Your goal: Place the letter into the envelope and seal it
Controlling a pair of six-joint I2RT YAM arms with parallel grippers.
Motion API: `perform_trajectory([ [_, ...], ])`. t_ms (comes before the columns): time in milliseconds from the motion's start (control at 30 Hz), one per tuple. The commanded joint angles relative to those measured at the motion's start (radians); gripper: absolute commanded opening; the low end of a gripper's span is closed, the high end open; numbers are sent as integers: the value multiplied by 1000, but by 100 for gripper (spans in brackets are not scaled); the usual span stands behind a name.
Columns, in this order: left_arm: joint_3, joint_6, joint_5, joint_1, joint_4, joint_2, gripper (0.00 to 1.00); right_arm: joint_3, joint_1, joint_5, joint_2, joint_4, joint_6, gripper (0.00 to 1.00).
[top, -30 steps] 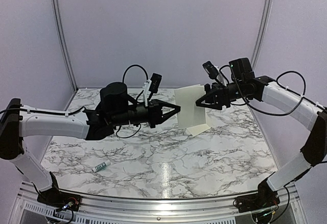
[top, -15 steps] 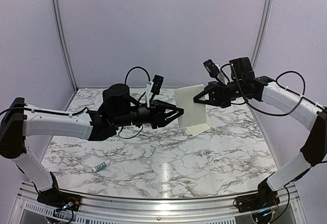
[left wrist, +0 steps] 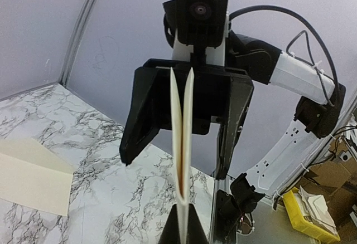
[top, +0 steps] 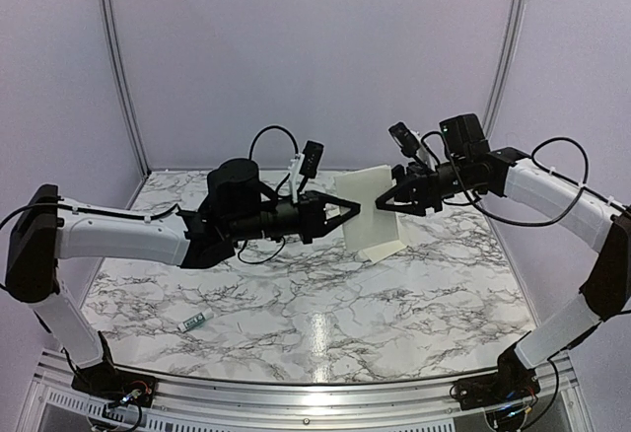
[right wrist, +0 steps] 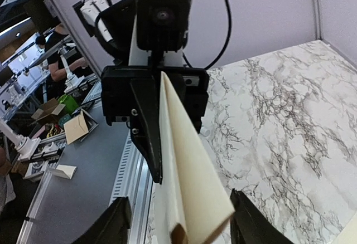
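Left gripper [top: 345, 212] is clamped on the envelope [top: 360, 190], pinching its near edge and holding it in the air, upright and edge-on between the two arms. In the left wrist view both paper layers meet right at the left jaws and fan apart towards the far side, so the open side faces the right arm. Right gripper [top: 383, 200] faces the left one head-on from the opposite edge. Its jaws are apart and straddle the open edge. In the right wrist view the fingers [right wrist: 114, 224] sit one on either side of the sheet with a visible gap on each side, so there is no grip there. The envelope's free edge sits between those fingers, nearer the one on the right of that view, and I can't tell whether it brushes it. The letter [top: 385, 249] is not in either gripper. It lies flat on the table [top: 296, 294], below the right jaws and under the hanging envelope, with a crease line across it. Its tint looks close to the envelope's, so colour alone barely separates them. I can't tell from the top view whether the envelope's lower corner touches the letter. A glue tube [top: 195, 321] lies on the table well clear of both jaws, on the left arm's side, near the front.
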Motion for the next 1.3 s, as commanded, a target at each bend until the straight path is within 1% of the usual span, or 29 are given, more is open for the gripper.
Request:
perform_trajectory([
  [0, -69, -24, -162, 6, 40, -49, 0, 63, -64, 128, 19, -74, -110, 62],
  [67, -118, -26, -216, 16, 38, -91, 0, 71, -120, 200, 42, -57, -98, 63],
  [133, -167, -41, -249, 28, 36, -127, 0, 89, -153, 362, 85, -61, -91, 64],
  [233, -233, -61, -286, 48, 21, -189, 0, 129, -159, 631, 173, -89, -113, 63],
  [267, -251, -55, -296, 51, 11, -213, 0, 143, -163, 694, 205, -92, -110, 63],
  [333, -282, -29, -325, 54, -22, -257, 0, 166, -175, 789, 272, -97, -97, 61],
  [367, -295, -17, -341, 54, -40, -278, 0, 179, -182, 811, 305, -97, -91, 61],
  [500, -336, 25, -385, 57, -102, -351, 0, 237, -201, 879, 427, -98, -81, 59],
  [700, -369, 52, -418, 57, -148, -417, 0, 331, -217, 956, 553, -90, -82, 58],
  [933, -386, 61, -423, 58, -167, -443, 0, 405, -218, 952, 661, -96, -86, 57],
  [1100, -389, 68, -426, 58, -177, -455, 0, 435, -219, 910, 714, -98, -97, 51],
  [1167, -390, 68, -426, 59, -182, -458, 0, 450, -219, 905, 737, -99, -95, 48],
  [1200, -390, 68, -427, 58, -185, -461, 0, 457, -220, 901, 745, -102, -95, 45],
  [1267, -391, 68, -426, 59, -190, -467, 0, 466, -219, 884, 762, -109, -108, 37],
])
